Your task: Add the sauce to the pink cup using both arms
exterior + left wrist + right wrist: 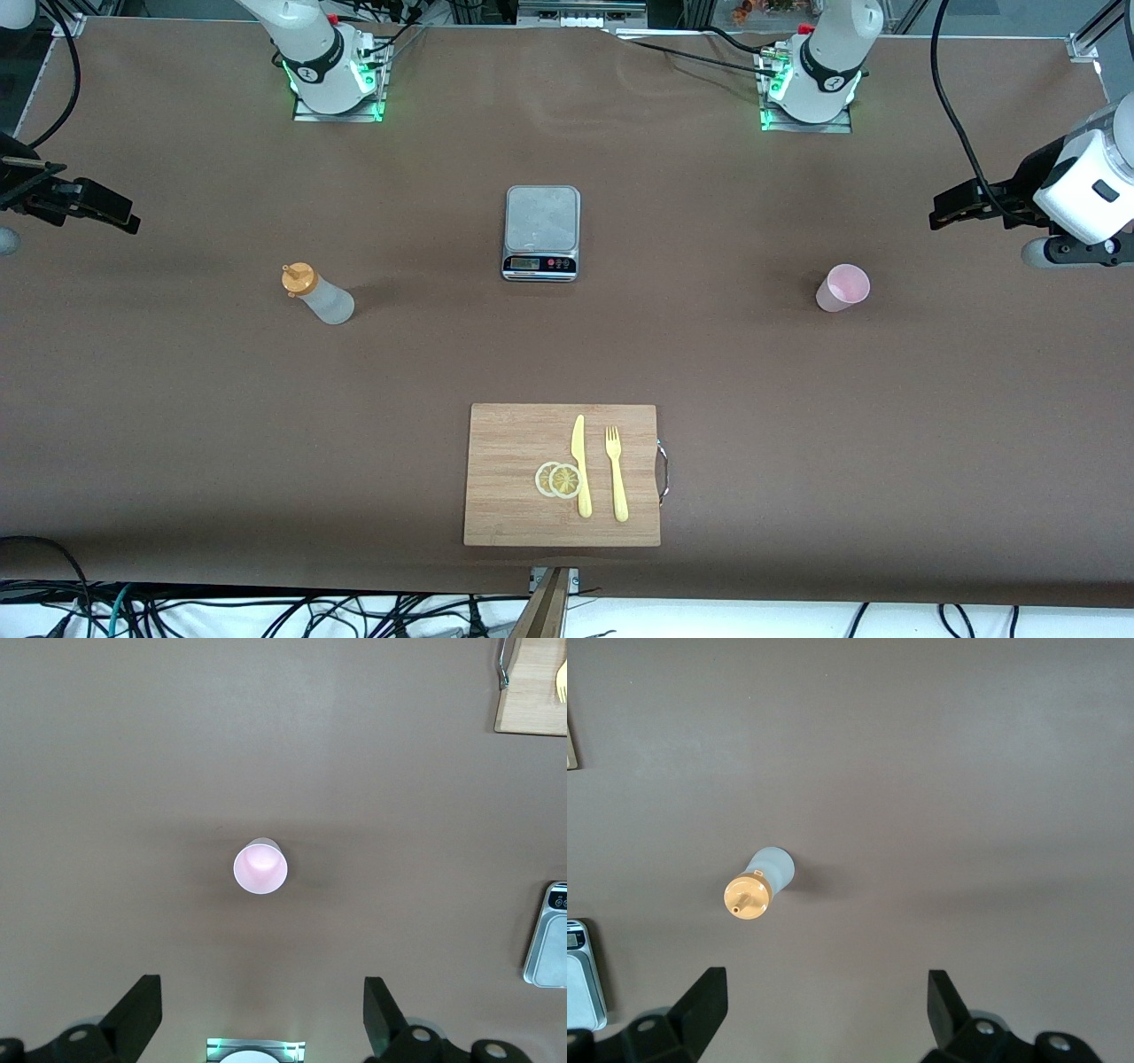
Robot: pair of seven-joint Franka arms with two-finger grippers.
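The sauce bottle (319,297), frosted with an orange nozzle cap, stands upright on the brown table toward the right arm's end. It also shows in the right wrist view (759,883). The pink cup (842,287) stands upright and empty toward the left arm's end, and it shows in the left wrist view (260,866). My left gripper (941,213) hangs open and empty over the table's end, apart from the cup; its jaws (261,997) stand wide. My right gripper (122,215) hangs open and empty over its own end of the table, apart from the bottle; its jaws (826,992) stand wide.
A grey kitchen scale (541,232) sits mid-table between bottle and cup. A wooden cutting board (505,478) lies nearer the front camera with a yellow knife (580,465), a yellow fork (616,474) and two lemon slices (558,479).
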